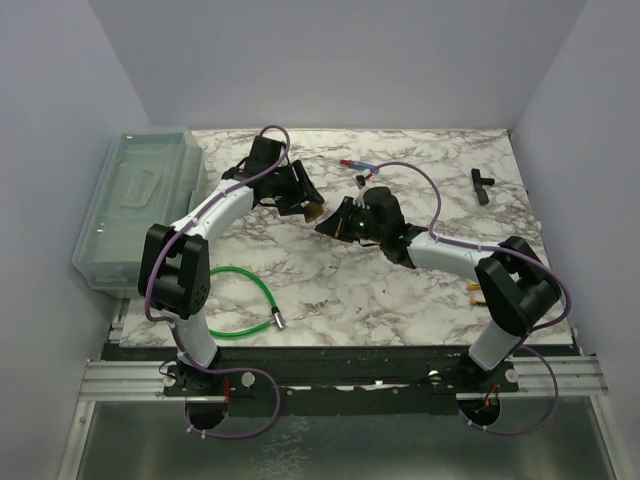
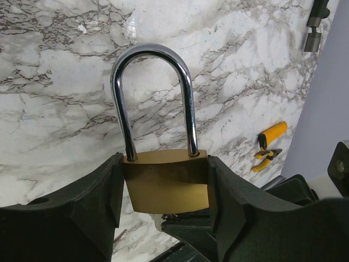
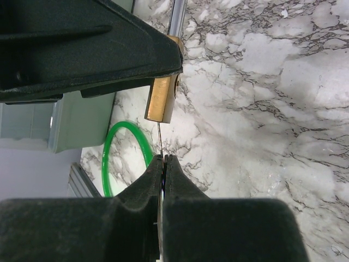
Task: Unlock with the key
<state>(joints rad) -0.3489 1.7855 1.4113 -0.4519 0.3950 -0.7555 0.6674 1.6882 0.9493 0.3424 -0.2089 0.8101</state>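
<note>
My left gripper [image 2: 165, 188] is shut on the brass padlock [image 2: 166, 180] and holds it by its sides above the marble table, with the steel shackle [image 2: 152, 93] closed and pointing away. In the right wrist view, my right gripper [image 3: 163, 161] is shut on the key [image 3: 160, 139]. The key shows edge-on as a thin silvery line running from the fingertips up to the padlock's [image 3: 161, 101] underside. In the top view both grippers meet mid-table, the left [image 1: 303, 200] and the right [image 1: 337, 222], with the padlock [image 1: 316, 210] between them.
A green cable loop [image 1: 245, 300] lies near the left front. A clear plastic box [image 1: 140, 205] stands at the left edge. A black tool [image 1: 481, 185] and a red-blue item [image 1: 355, 163] lie at the back. Yellow pliers [image 2: 270, 144] lie at the right edge.
</note>
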